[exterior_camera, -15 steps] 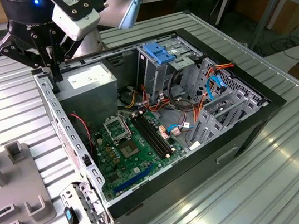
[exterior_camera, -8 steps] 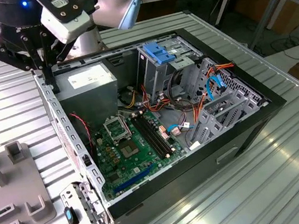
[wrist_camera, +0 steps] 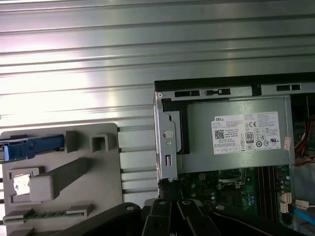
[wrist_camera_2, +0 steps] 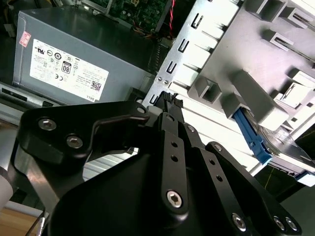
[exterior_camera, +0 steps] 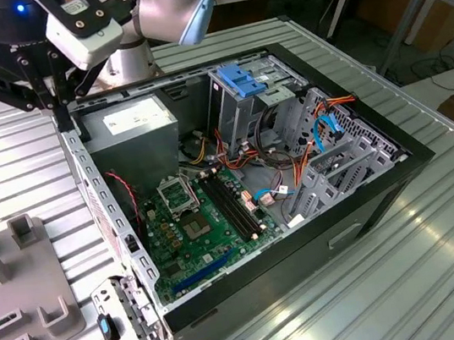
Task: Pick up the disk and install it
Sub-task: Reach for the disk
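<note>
Your gripper (wrist_camera_2: 170,98) is nearest in both wrist views, its fingers (wrist_camera_2: 173,137) pressed together with nothing between them, the tips hanging right over the case (wrist_camera: 165,132) at its metal side wall. In the exterior view the gripper (exterior_camera: 55,106) hovers above the case's (exterior_camera: 109,213) far corner, on the exterior view's left. Just outside that wall, touching the table beside the case, lies the grey fixture (wrist_camera: 98,187), and the disk (wrist_camera_2: 288,150) rests on it at the edge farthest from the case; you can tell it by its blue rail (wrist_camera: 34,147). It is well apart from the gripper and not yet touched. Just inside the case wall sits the power supply (wrist_camera: 236,132) with its white sticker, and beyond it the board (exterior_camera: 193,226). Farthest into the case stands the drive cage (exterior_camera: 240,82) with a blue latch on top. You are at the pick-up step, I judge, with the grasp not begun and nothing installed. Reaching the disk would call for carrying the gripper away from the case and across the fixture, spreading the fingers, and lining them up with the disk's edges clear of the fixture's raised blocks, which stand close by it.
</note>
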